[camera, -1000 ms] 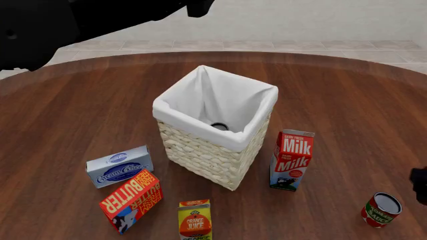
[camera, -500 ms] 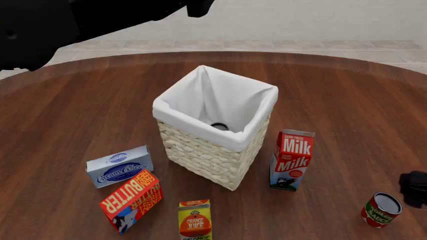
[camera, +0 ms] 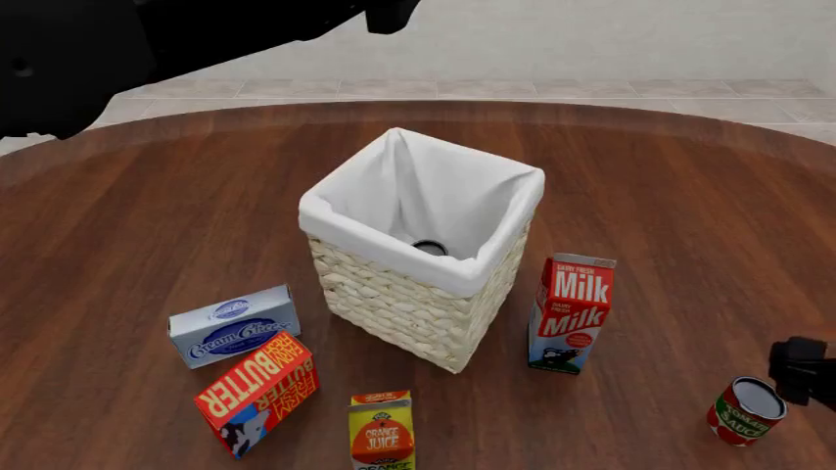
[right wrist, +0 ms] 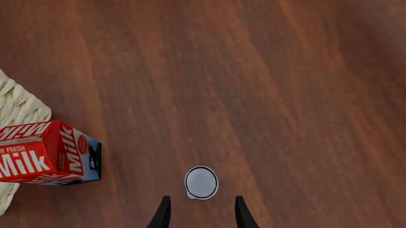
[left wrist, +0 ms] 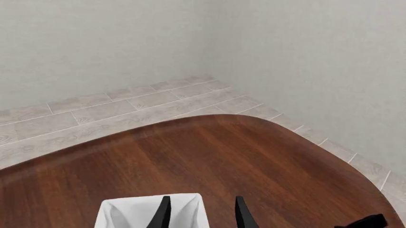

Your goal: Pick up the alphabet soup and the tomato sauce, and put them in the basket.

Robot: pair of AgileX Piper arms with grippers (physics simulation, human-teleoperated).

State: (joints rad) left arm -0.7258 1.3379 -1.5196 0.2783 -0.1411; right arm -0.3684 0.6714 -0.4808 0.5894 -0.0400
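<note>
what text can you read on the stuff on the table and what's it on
"DAIRY FRESH Milk", "Milk": milk carton
"Cream Cheese": blue-grey box
"BUTTER": red-orange box; smaller print unreadable
"ORANGE JUICE": yellow carton
"SAUCE": tomato sauce can; word above it too small

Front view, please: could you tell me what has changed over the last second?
Only the right gripper moved, leftward from the table's right edge toward the red, white and green tomato sauce can, its fingers open and empty. Cream wicker basket, cartons and left arm stayed put.
</note>
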